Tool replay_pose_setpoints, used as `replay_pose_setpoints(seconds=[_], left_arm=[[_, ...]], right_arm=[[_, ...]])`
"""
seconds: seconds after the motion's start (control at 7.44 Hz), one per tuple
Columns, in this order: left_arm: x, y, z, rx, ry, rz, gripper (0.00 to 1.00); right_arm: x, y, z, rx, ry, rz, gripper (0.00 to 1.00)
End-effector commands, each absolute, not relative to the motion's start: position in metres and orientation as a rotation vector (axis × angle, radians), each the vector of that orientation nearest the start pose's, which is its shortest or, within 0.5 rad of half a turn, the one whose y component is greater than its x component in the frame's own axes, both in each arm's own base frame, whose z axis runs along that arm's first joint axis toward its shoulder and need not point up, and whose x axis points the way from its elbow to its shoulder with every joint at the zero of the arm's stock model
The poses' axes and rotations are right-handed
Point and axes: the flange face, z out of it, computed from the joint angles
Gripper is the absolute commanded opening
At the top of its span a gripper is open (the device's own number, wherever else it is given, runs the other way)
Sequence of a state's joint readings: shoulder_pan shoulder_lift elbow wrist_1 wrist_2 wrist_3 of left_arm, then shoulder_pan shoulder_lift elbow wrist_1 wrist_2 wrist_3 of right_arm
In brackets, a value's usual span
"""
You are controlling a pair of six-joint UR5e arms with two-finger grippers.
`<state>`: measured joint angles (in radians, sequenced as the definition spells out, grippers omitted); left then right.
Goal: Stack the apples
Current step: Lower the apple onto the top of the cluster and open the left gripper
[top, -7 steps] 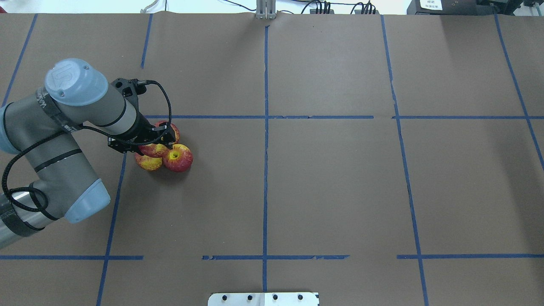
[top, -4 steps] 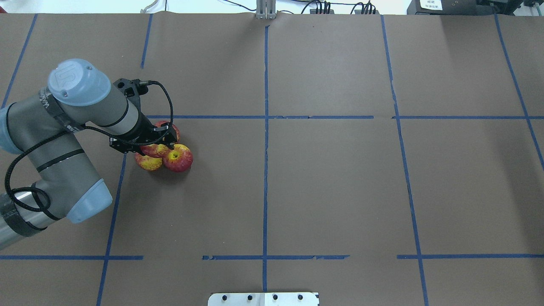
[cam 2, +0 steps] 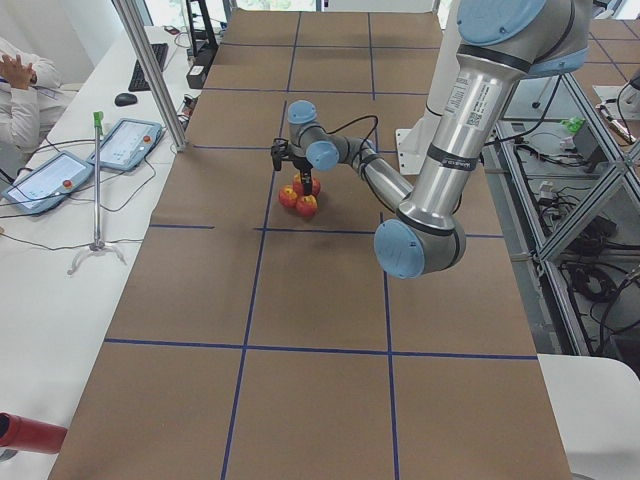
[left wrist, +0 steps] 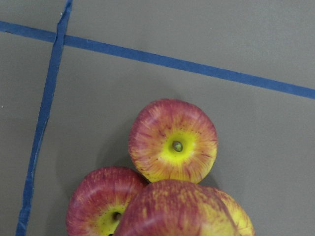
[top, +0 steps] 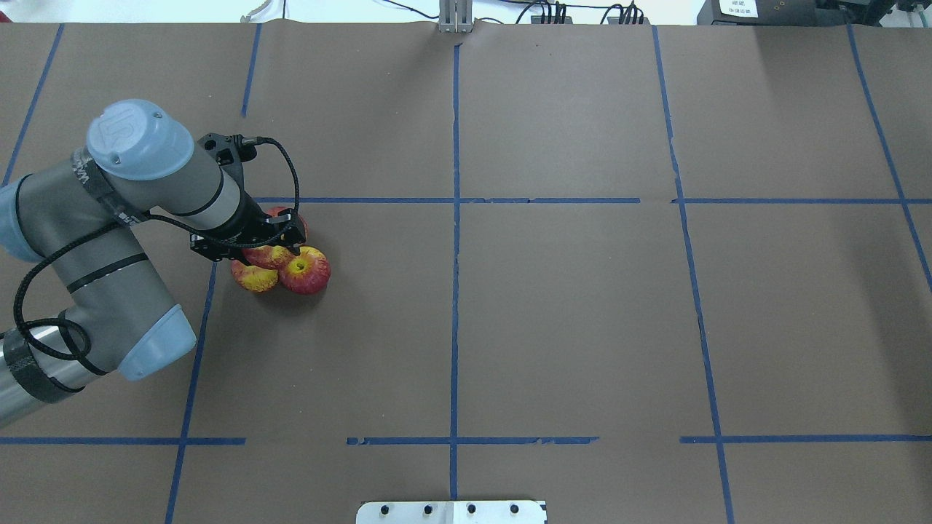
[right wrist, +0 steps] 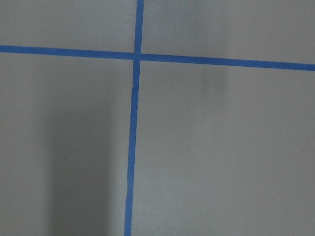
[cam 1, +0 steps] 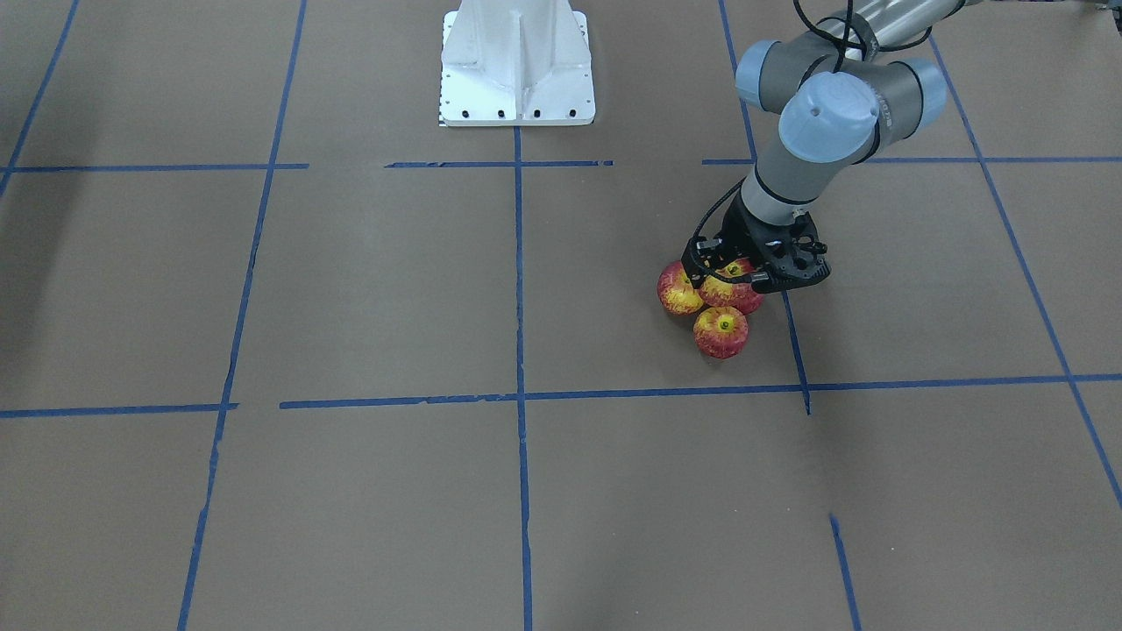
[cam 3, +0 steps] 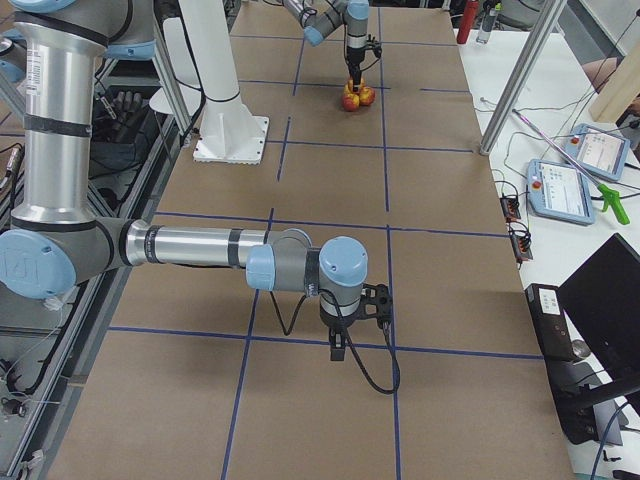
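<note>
Left tool (top: 272,247) first: it hangs fingers-down right over the little heap on the robot's left side of the tabletop (top: 568,327). The top apple (left wrist: 187,211) sits directly under it, filling the near edge of the wrist view. From where the cameras stand I cannot tell whether the fingers are pinching that apple or standing clear of it, because the black housing covers the contact. Below, the base apples (top: 304,270) huddle together on the brown paper, touching one another. Two of them show yellow dimples past the top one in the wrist view. Whether the top apple rests its weight on them or hovers just above, I cannot say either. A blue tape line (top: 349,200) runs just beyond the heap, and another passes beside it. Well apart from all this, the right tool (cam 3: 340,345) points down at bare paper over a tape crossing. It shows only in the side view, open and empty.

To my eye this is the capping step: three apples make the base and the fourth is being settled into the hollow between them. The next move calls for patience. If the fingers grip, spread them gently. Then lift straight up with no sideways drift, since round fruit on round fruit will likely roll at the slightest nudge and scatter the base.
</note>
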<state>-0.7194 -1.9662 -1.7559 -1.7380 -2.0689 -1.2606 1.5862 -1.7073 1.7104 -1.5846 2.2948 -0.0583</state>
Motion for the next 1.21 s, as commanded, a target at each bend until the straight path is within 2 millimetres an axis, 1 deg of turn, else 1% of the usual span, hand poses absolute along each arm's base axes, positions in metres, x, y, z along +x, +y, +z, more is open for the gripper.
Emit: replay_pose_setpoints(seconds=[0.0, 0.13, 0.54, 0.67, 0.81, 0.94, 1.08], left_arm=[[0.413, -0.476, 0.338, -0.051, 0.867, -0.196, 0.91], [0.412, -0.477, 0.337, -0.040, 0.865, -0.200, 1.00], [0.410, -0.475, 0.337, -0.040, 0.864, -0.202, 1.00], [0.402, -0.474, 0.335, -0.045, 0.851, -0.212, 1.00], [0.390, -0.468, 0.317, -0.033, 0.862, -0.210, 1.00], [0.364, -0.472, 0.298, 0.025, 0.894, -0.185, 1.00], [0.332, -0.479, 0.297, 0.060, 0.902, -0.192, 1.00]], right_arm=[[0.074, -0.432, 0.658, 0.016, -0.724, -0.037, 1.00], [0.074, -0.432, 0.658, 0.016, -0.724, -0.037, 1.00], [0.074, -0.432, 0.658, 0.016, -0.724, -0.037, 1.00], [0.074, -0.432, 0.658, 0.016, -0.724, -0.037, 1.00], [0.074, -0.432, 0.658, 0.016, -0.724, -0.037, 1.00], [0.074, -0.432, 0.658, 0.016, -0.724, -0.037, 1.00], [0.074, -0.432, 0.658, 0.016, -0.724, -0.037, 1.00]])
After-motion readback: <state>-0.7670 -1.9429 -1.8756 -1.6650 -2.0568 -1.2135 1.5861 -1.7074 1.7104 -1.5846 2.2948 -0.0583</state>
